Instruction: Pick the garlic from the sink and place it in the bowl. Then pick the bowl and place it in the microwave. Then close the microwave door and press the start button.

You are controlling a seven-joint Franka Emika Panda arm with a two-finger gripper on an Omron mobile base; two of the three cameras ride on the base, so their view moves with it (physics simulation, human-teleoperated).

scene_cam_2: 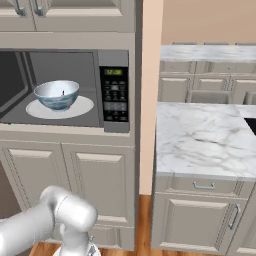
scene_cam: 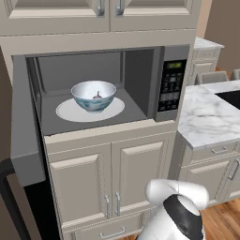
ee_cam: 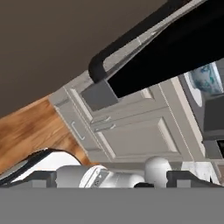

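Cream kitchen cupboards (scene_cam: 93, 178) stand all around, with a wood floor (scene_cam_2: 145, 220) low down. Set into them is the microwave (scene_cam: 136, 84), and the microwave door (scene_cam: 21, 122) hangs wide open at the left. Inside, a flat white plate (scene_cam: 70, 112) lies on the microwave floor. The bowl (scene_cam: 93, 96) sits upright on the plate. The garlic (scene_cam: 98, 95) rests in the bowl, a small pale bulb with a pointed tip. On the microwave's right side is the black keypad panel (scene_cam: 171, 86) with a green display at its top. A white marble counter (scene_cam_2: 200, 137) stands to the right, well apart from the bowl. The robot arm (scene_cam_2: 65, 215) is low down in front of the cupboards. In the hand view, the door's black bar handle (ee_cam: 127, 41) is close above, and the bowl shows at the far right. The jaws are spread wide and hold nothing.
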